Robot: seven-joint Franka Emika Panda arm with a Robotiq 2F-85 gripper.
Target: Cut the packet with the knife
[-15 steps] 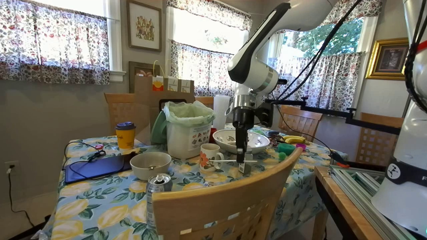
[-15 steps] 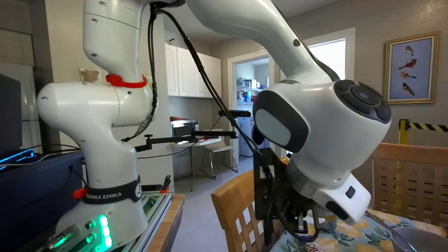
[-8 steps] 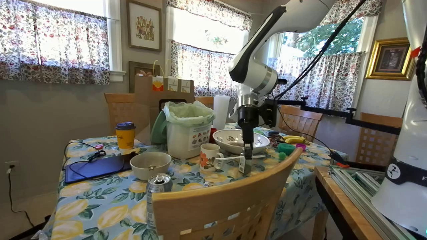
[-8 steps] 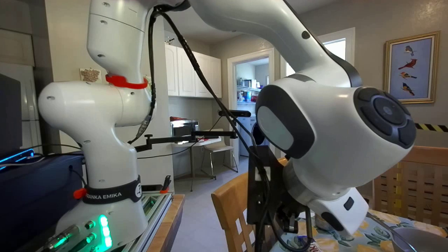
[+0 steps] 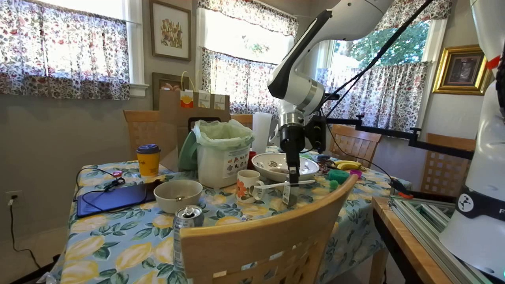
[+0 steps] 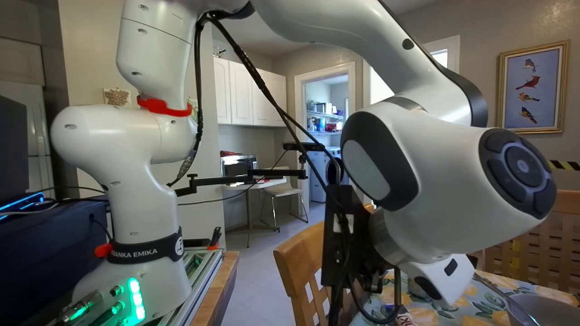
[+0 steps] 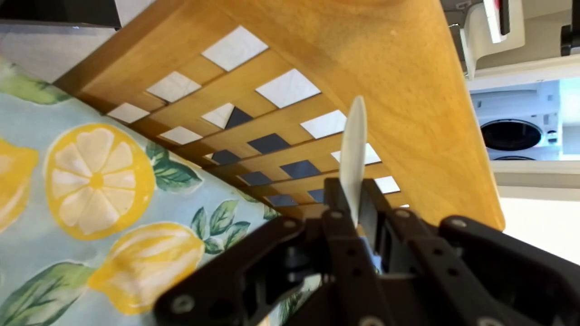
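Note:
My gripper [image 7: 354, 192] is shut on a white plastic knife [image 7: 353, 145], whose pale blade points up and away between the fingers in the wrist view. In an exterior view the knife [image 5: 272, 185] sticks out sideways from the gripper [image 5: 293, 182], slightly tilted, above the table. The packet [image 6: 404, 317], white with red and purple print, shows partly at the bottom edge of an exterior view, below and beside the wrist. Most of it is cut off or behind the cables. The wrist view does not show the packet.
A wooden chair back [image 5: 268, 236] stands close to the gripper. Near the knife are a flowered mug [image 5: 246, 189], a labelled grey container [image 5: 290, 196] and a wide bowl [image 5: 272, 173]. Farther off are a small bowl [image 5: 167, 201], a can [image 5: 189, 217] and a bin [image 5: 215, 165].
My gripper has risen a little and shifted right in an exterior view, keeping the knife. The knife has gone from nearly level to slightly tilted. Nothing on the table has visibly moved.

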